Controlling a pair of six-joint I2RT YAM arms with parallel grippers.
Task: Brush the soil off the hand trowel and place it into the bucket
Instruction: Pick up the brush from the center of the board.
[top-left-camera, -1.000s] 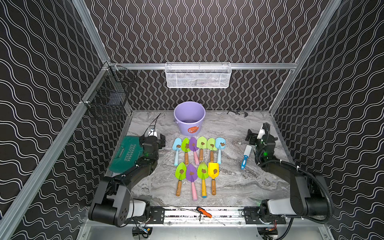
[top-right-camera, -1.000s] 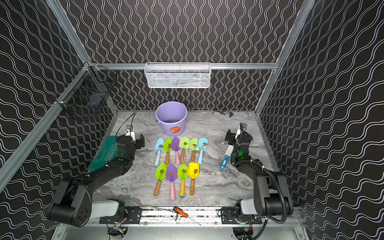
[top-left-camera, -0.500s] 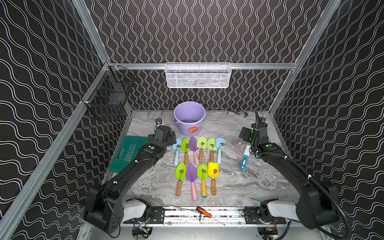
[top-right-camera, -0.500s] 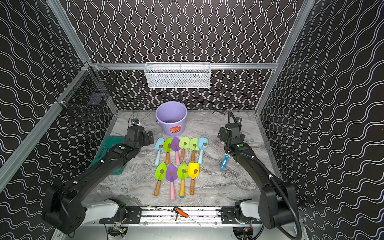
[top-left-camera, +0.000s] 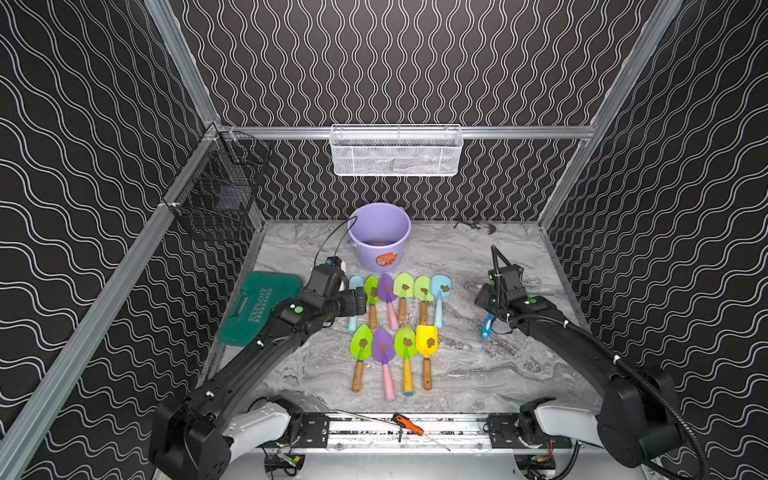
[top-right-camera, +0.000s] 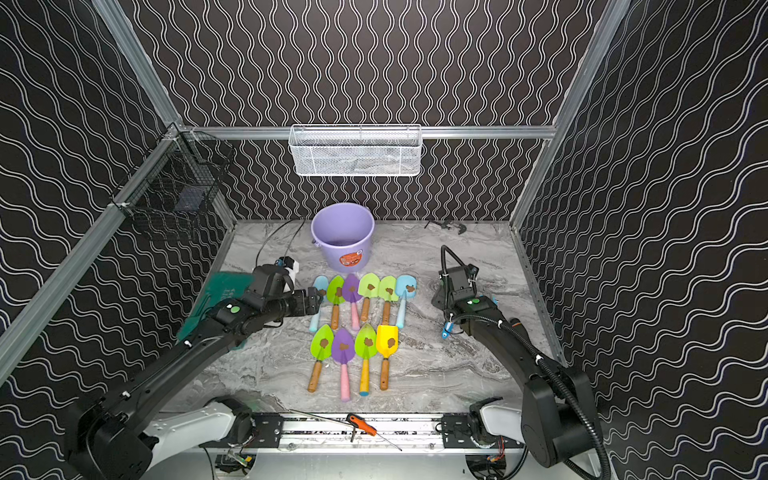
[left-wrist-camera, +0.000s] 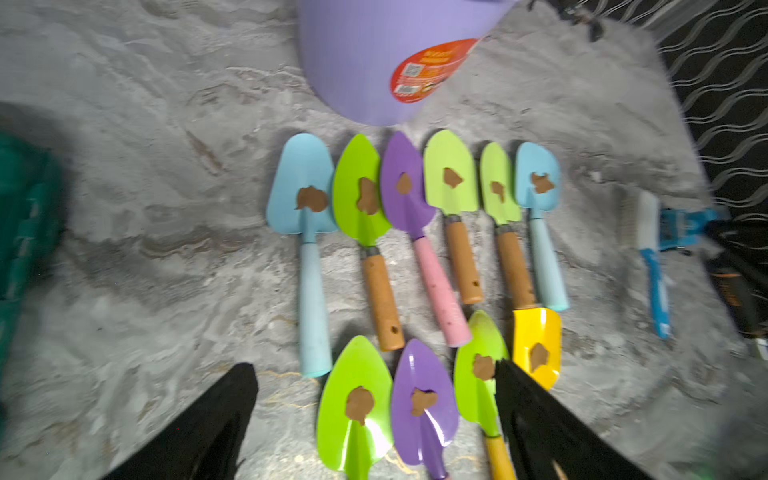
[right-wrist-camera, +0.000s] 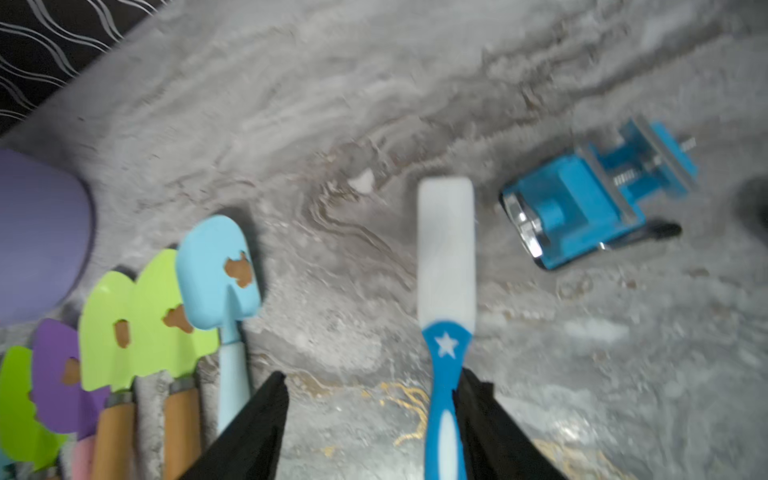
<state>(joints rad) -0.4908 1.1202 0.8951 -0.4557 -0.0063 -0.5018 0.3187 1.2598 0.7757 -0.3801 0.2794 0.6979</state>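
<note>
over trowels (left-wrist-camera: 309, 257), l gripper (left-wrist-camera: 372, 368) spread wide; r gripper (right-wrist-camera: 374, 376) jaws apart above brush (right-wrist-camera: 446, 257) handle.

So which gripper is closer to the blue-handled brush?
Right. The right gripper has its open jaws above the brush, near its handle; the left gripper is over the trowels, well away from it.

The left arm (top-left-camera: 266, 349) reached forward from the table's (top-left-camera: 457, 374) near edge, left gripper (left-wrist-camera: 372, 368) with jaws wide apart. The right arm (top-left-camera: 561, 332) stretched along the right edge, right gripper (right-wrist-camera: 372, 376) angled down, jaws partly apart.
</note>
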